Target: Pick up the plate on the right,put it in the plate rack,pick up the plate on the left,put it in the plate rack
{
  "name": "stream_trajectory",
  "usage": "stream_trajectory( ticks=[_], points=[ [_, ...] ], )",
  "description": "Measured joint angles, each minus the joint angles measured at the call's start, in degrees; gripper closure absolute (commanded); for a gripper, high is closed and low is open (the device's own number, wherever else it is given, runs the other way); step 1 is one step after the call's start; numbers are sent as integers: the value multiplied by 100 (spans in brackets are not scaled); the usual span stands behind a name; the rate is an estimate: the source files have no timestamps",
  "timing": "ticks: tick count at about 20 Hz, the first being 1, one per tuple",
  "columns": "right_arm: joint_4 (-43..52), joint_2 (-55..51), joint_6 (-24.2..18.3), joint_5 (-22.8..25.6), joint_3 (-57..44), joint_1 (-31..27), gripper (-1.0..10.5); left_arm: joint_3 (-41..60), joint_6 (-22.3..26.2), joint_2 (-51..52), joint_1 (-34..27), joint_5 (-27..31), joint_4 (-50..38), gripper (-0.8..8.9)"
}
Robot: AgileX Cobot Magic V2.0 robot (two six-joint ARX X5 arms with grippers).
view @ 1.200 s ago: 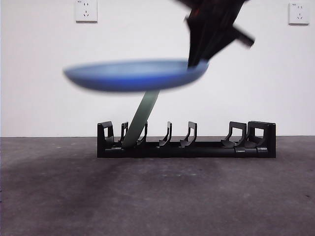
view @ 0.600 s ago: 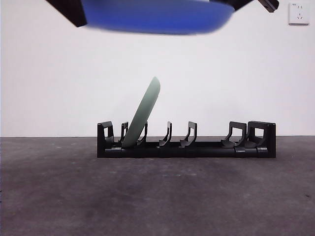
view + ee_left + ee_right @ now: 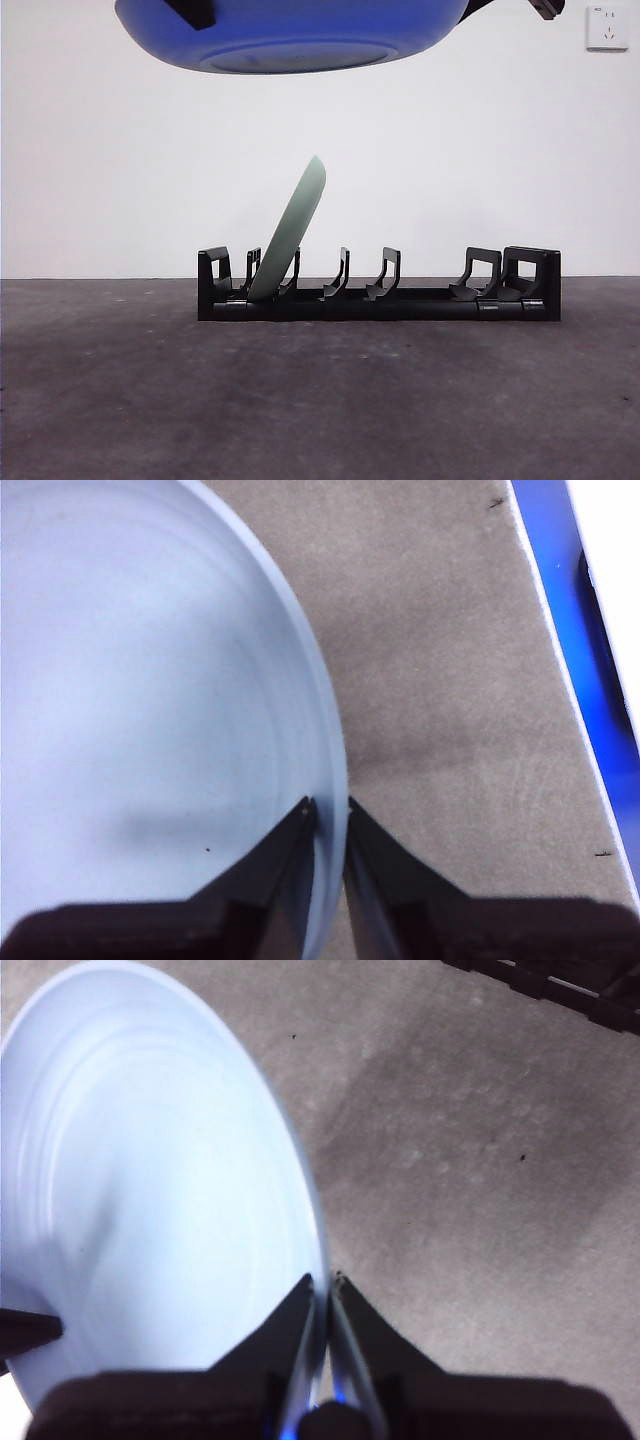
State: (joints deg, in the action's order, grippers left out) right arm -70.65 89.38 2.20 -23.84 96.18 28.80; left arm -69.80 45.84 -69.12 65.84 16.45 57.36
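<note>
A blue plate (image 3: 290, 35) hangs high above the plate rack (image 3: 420, 298), its underside showing at the top of the front view. My left gripper (image 3: 330, 805) is shut on the rim of the blue plate (image 3: 130, 700). My right gripper (image 3: 325, 1280) is shut on the opposite rim of that plate (image 3: 150, 1190). In the front view a black tip sits at each end of the plate, left (image 3: 192, 12) and right (image 3: 545, 8). A pale green plate (image 3: 295, 225) leans in a slot near the rack's left end.
The long black rack stands across the middle of the dark grey table (image 3: 320, 400), with several free slots to the right of the green plate. A white wall with a socket (image 3: 607, 25) lies behind. A blue and white strip (image 3: 570, 630) borders the mat in the left wrist view.
The blue plate has risen from mid-height to the top of the front view. A second black tip has come onto its left rim, and its underside now faces the camera.
</note>
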Motion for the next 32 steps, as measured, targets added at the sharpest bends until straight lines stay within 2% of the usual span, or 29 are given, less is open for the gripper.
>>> stream_trajectory(
  ticks=[2,5,9,11,13,15,17,19,26,32],
  points=[
    [0,0,-2,35,0,2,921,0,-4,0,13,-2,-9,822],
    [61,-24,-9,72,0,7,644,0,-181,-2,13,-260,9,822],
    [387,-330,-26,151,0,20,627,4,-361,-31,7,-807,-4,822],
    [603,-638,-28,531,0,22,627,4,-483,-31,7,-1088,-334,822],
    [636,-1064,-31,1156,0,22,628,4,-675,-31,-26,-1427,-780,822],
    [623,-1613,-31,1829,0,20,631,4,-968,-42,-155,-1659,-1364,822],
    [610,-2210,-33,2114,2,22,631,4,-1416,-120,-398,-2057,-2240,822],
    [549,-2734,-33,2194,7,22,631,4,-1971,-306,-649,-2260,-3191,822],
    [-533,-3729,-31,2234,13,22,631,4,-3641,-1554,-1488,-2269,-6105,822],
    [-699,-3880,0,2234,11,22,631,4,-4395,-2428,-2087,-2262,-7429,822]
  ],
)
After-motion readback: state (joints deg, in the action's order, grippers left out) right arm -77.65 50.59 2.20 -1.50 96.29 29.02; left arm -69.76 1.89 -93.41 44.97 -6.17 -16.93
